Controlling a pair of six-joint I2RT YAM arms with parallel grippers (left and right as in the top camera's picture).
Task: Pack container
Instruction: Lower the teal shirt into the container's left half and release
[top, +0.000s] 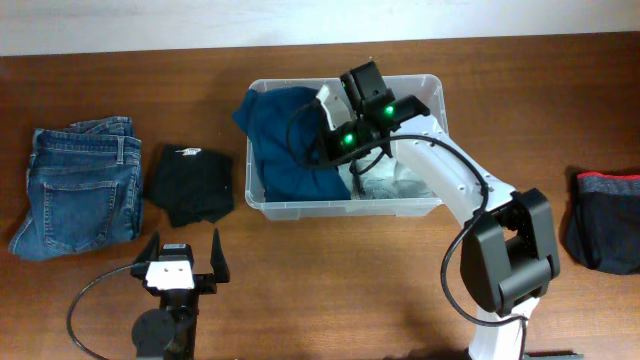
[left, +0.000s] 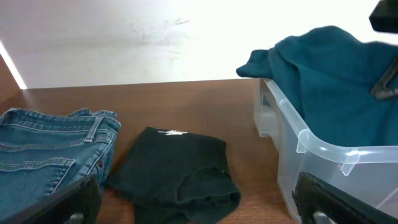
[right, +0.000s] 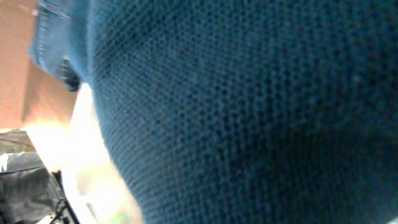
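**Overhead view.** The clear plastic container (top: 345, 207) stands at table centre. A dark blue knit garment (top: 282, 140) fills its left half and spills over the far-left corner of the rim. The right gripper (top: 322, 118) is above this garment, inside the container's outline, and is clenched. Its fingertips are hidden. The cloth bunches up toward them, so a grip on the garment is judged likely.

The left gripper (top: 185, 262) is released, jaws wide, near the front edge and holds nothing. Folded jeans (top: 75, 185) and a black garment (top: 190, 183) lie left of the container. A dark garment with red trim (top: 605, 222) lies far right.

Risks:
- If the garment is released now, the overhanging fold may stay outside the rim or slide off.
- A sideways pull on gripped cloth may shift or tip the light container.

**Left wrist view.** The blue garment is piled above the rim, leaving little room for the remaining items. The black garment bears a small white print (left: 175, 132), which is too small to read. No label shows on the jeans.

**Right wrist view.** Blue knit fills most of the frame. Fingers and writing cannot be seen.
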